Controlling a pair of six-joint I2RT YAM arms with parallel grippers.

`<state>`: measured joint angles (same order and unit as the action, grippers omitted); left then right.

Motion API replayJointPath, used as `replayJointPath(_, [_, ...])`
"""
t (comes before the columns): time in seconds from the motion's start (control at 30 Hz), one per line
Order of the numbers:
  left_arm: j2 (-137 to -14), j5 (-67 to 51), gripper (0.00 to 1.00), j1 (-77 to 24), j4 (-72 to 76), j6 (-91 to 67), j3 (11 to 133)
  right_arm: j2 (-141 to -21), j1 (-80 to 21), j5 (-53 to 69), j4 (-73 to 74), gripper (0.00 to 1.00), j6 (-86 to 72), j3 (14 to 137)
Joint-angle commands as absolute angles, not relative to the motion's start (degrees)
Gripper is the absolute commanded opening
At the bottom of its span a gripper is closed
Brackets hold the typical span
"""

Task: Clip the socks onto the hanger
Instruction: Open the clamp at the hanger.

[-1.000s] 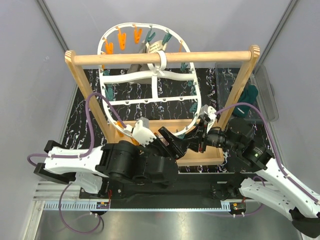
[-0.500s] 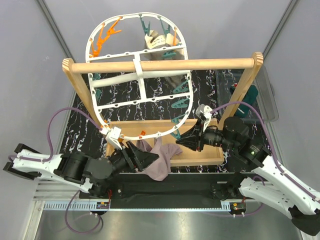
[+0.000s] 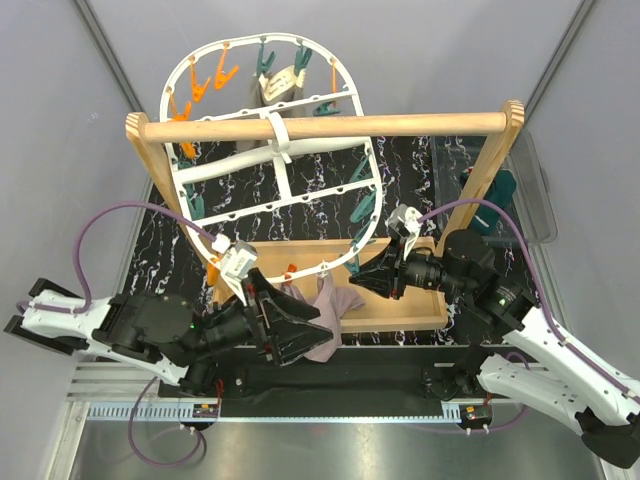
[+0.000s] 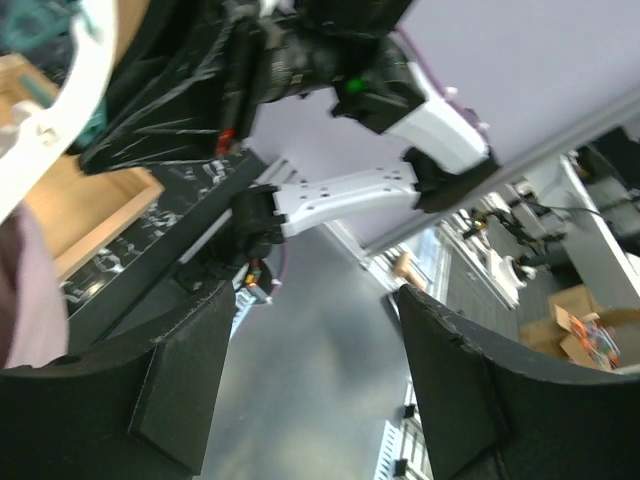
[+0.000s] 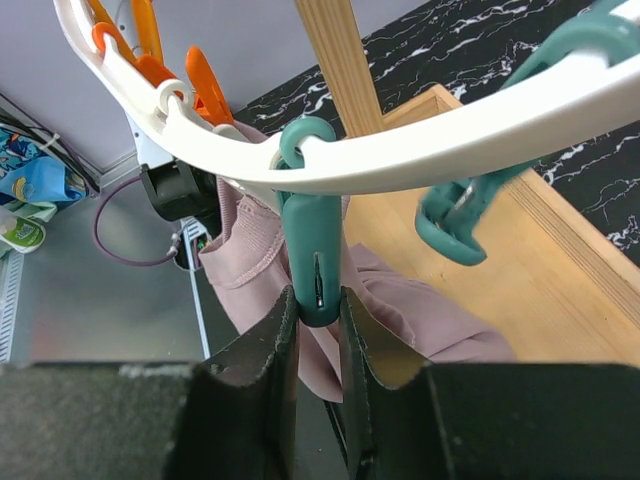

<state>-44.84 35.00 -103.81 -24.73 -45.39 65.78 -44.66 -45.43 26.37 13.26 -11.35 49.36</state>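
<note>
Currently, a teal clothespin (image 5: 316,250) on the white hanger (image 5: 450,145) is being pinched by the right claw (image 5: 318,312). The left claw (image 4: 315,335) is being held spread and empty beside the mauve-pink sock (image 5: 420,320) below the hanger's near rim.

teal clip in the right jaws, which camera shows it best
Right wrist: the teal clip hangs centre frame from the hanger rim, jaws pinching its lower end, pink sock behind. Top view shows it tiny, partly hidden; left wrist doesn't show it clearly.
</note>
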Motion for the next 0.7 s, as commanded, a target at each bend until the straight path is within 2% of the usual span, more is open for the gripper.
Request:
replayJointPath(0.0, [-44.04, 28.66, 0.71, -104.06, -20.58, -39.90, 69.96, -44.74, -45.44, 24.96, 13.62, 0.00, -11.43, 52.21])
replayJointPath(0.13, [-47.45, 35.49, 0.72, -104.06, -23.10, -45.34, 74.16, -45.00, -45.53, 24.35, 14.94, 0.00, -11.78, 53.08])
replayJointPath(0.17, [-49.64, 37.68, 0.73, -104.06, -25.64, -49.01, 78.88, -45.09, -45.44, 24.35, 15.64, 0.00, -11.86, 53.52])
replayJointPath(0.27, [-59.91, 45.95, 0.75, -104.06, -41.53, -56.49, 89.52, -45.18, -45.44, 23.82, 18.09, 0.00, -11.87, 55.02])
replayJointPath(0.3, [-65.16, 49.01, 0.75, -104.15, -50.36, -58.60, 97.65, -45.09, -45.53, 23.38, 18.89, 0.00, -11.87, 55.54])
replayJointPath(0.47, [-75.74, 51.15, 0.76, -104.15, -61.86, -66.96, 111.87, -45.18, -45.44, 22.33, 23.98, 0.00, -11.51, 59.50])
replayJointPath(0.57, [-82.51, 54.04, 0.74, -104.24, -76.74, -74.94, 122.05, -44.56, -45.44, 22.59, 25.39, 0.00, -11.78, 60.82])
replayJointPath(0.67, [-87.36, 55.54, 0.73, -104.24, -86.09, -85.40, 127.17, -44.04, -45.53, 22.68, 25.75, 0.00, -12.22, 61.08])
